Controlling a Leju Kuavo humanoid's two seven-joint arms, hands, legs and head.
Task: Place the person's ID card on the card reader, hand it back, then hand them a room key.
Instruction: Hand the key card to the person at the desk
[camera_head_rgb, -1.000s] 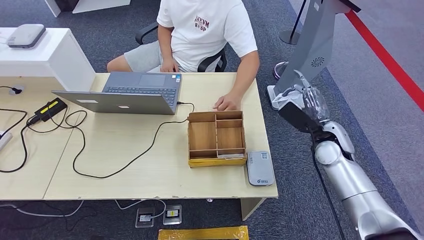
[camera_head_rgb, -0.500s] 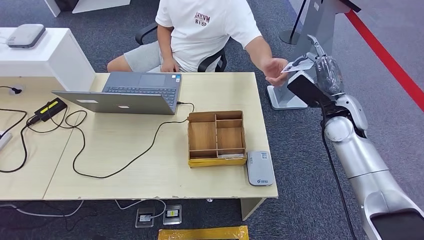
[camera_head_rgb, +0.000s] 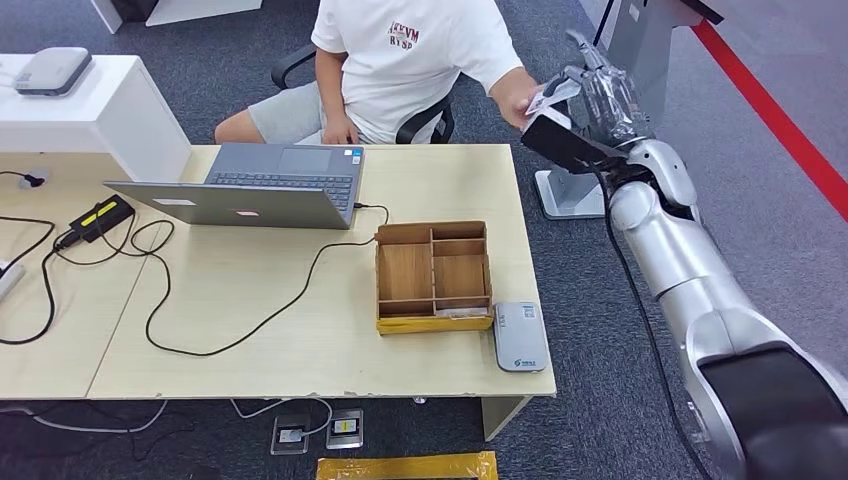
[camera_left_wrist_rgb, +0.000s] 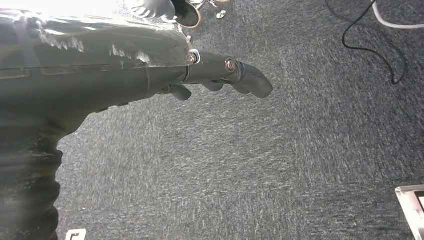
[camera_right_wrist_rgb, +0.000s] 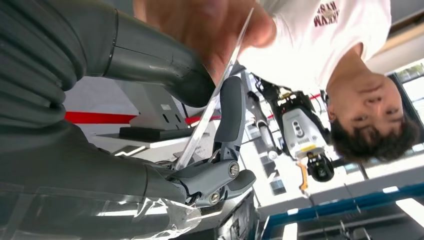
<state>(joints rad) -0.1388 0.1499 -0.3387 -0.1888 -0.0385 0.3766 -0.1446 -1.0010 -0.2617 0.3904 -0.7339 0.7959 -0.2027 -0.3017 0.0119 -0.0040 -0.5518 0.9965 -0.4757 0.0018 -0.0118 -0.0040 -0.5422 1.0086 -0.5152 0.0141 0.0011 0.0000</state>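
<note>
Beyond the desk's far right corner, the right hand (camera_head_rgb: 597, 97) is raised toward the seated person (camera_head_rgb: 410, 62), and the card (camera_head_rgb: 553, 96) sits in it. Seen from the right wrist, the card (camera_right_wrist_rgb: 215, 97) runs edge-on between the thick thumb and a darker finger (camera_right_wrist_rgb: 231, 112), so the hand pinches it, while the person's hand (camera_right_wrist_rgb: 210, 27) grips its far end too. Both hold the card at once. On the desk (camera_head_rgb: 300, 330) the reader (camera_head_rgb: 520, 336) lies at the near right edge, just beside the wooden tray (camera_head_rgb: 433, 277). A laptop (camera_head_rgb: 255, 187) stands open farther left, its cable looping across the desktop. Over grey carpet, the left hand (camera_left_wrist_rgb: 220, 80) hangs with nothing in it, fingers partly curled; whether they are closed, I cannot tell.
</note>
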